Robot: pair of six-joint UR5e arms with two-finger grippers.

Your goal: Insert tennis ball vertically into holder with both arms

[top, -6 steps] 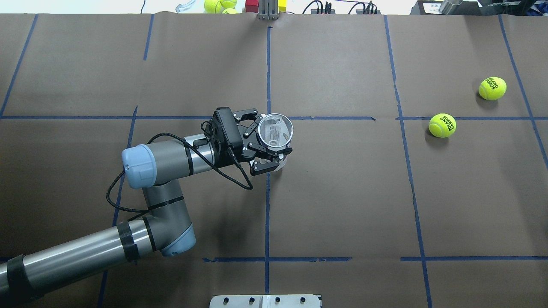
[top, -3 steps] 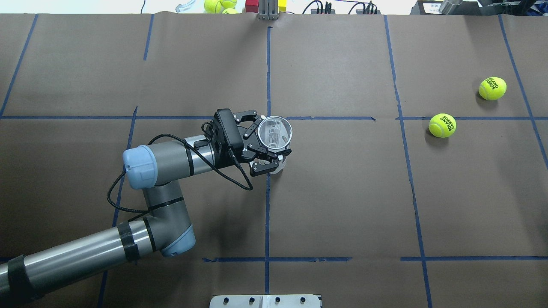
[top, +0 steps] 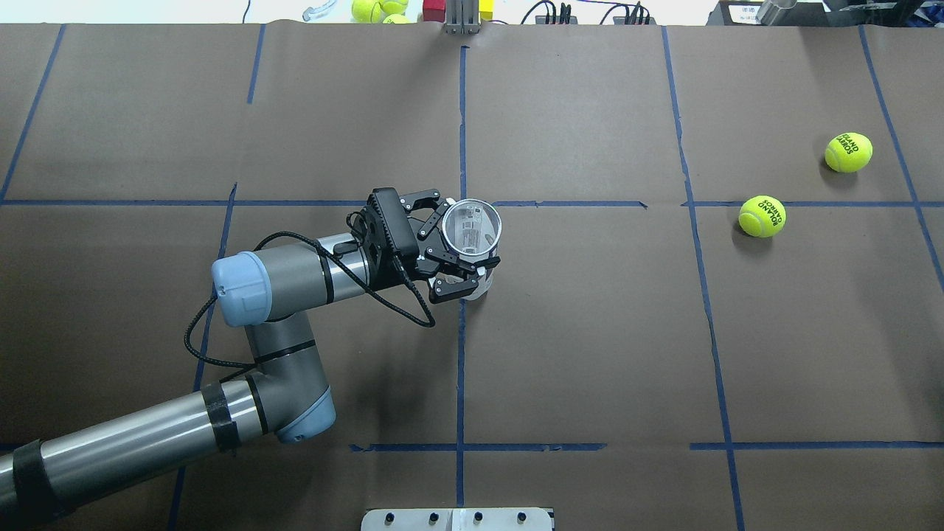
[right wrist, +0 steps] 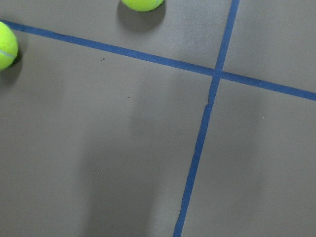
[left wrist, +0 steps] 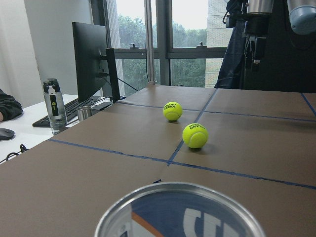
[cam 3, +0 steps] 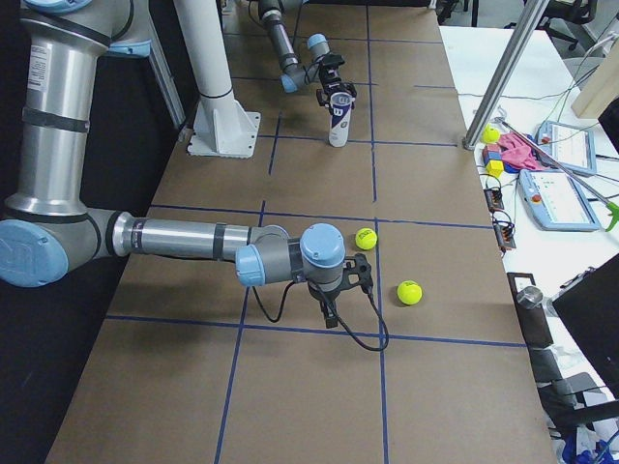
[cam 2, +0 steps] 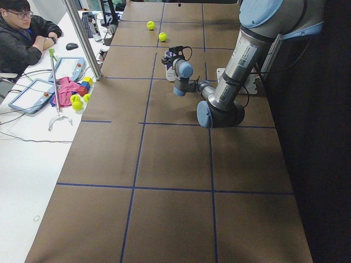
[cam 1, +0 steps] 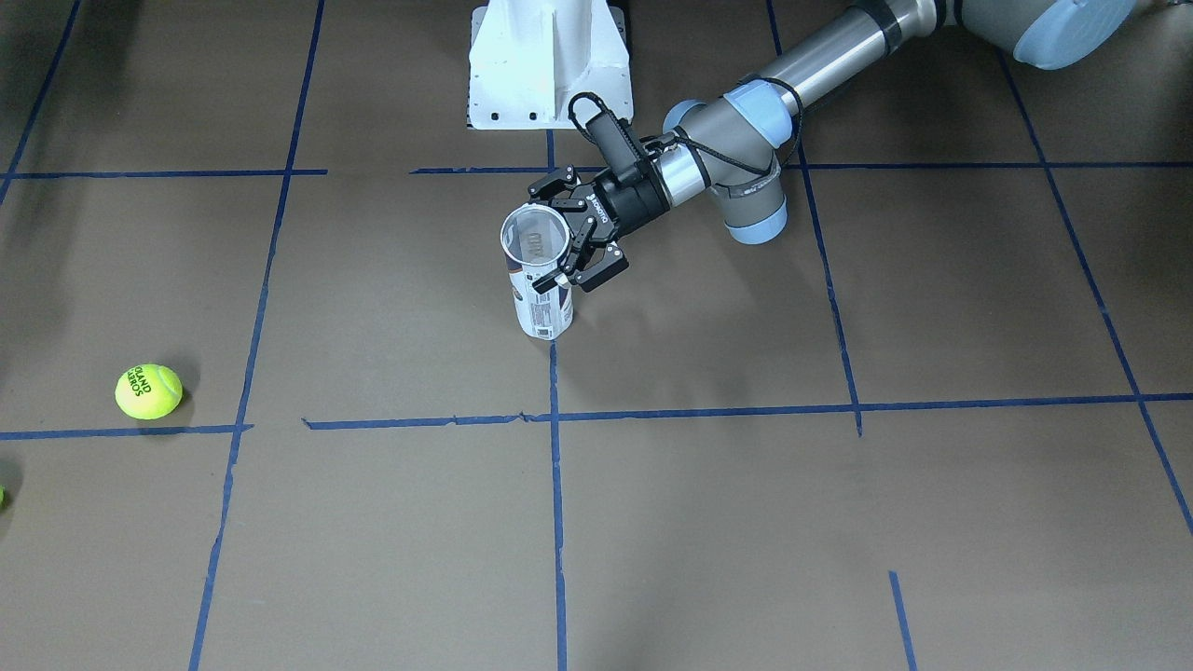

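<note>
The holder [top: 472, 226], a clear tube with a navy-and-white label, stands upright near the table's middle with its open mouth up. My left gripper [top: 463, 245] is shut on the holder [cam 1: 542, 296] from the side, just below the rim [left wrist: 180, 207]. Two yellow tennis balls [top: 762, 215] [top: 848, 152] lie on the table far to the right. My right gripper [cam 3: 332, 311] hangs low over the table close to those balls [cam 3: 366, 238] [cam 3: 409, 292]. It shows only in the exterior right view, open and empty. The right wrist view shows bare table and both balls [right wrist: 142, 4] [right wrist: 6, 49] at its edges.
The white pedestal base [cam 1: 550, 65] stands at the robot's side of the table. Blue tape lines [top: 461, 346] cross the brown surface. Spare balls and coloured blocks [top: 376, 9] lie past the far edge. A person [cam 2: 22, 33] sits at the side desk.
The holder's rim has shifted slightly left with the left gripper still shut on it. The tennis balls have not moved.
</note>
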